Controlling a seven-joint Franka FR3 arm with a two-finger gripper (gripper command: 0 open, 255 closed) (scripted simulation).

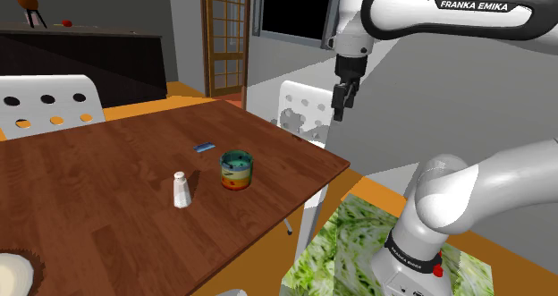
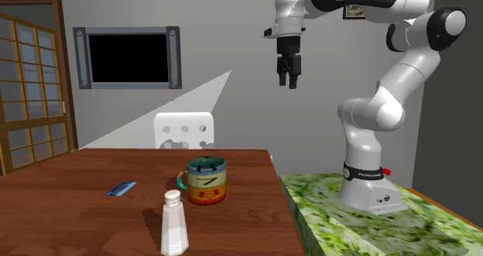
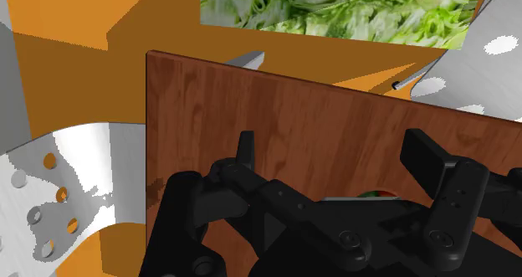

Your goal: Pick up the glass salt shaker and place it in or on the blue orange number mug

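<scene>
1. Gripper [image 1: 341, 112] hangs in the air, right of centre in the upper half of the shoulder view. Its fingers stand well apart with nothing between them; the wrist view [image 3: 335, 162] shows the same.
2. White perforated chair [image 1: 304, 115] is just beside the gripper in the frame, past the worktop's edge.
3. Brown wood worktop [image 1: 107, 160] fills the shoulder view's left and centre.
4. Mug [image 1: 236, 171], striped blue, green and orange, stands upright at frame centre.
5. Salt shaker [image 1: 181, 190], pale with a white cap, stands upright just left of the mug, not touching it. In the second exterior view the salt shaker [image 2: 174, 223] is at bottom centre-left.
6. Small blue card [image 1: 205, 146] lies flat, above-left of the mug.
</scene>
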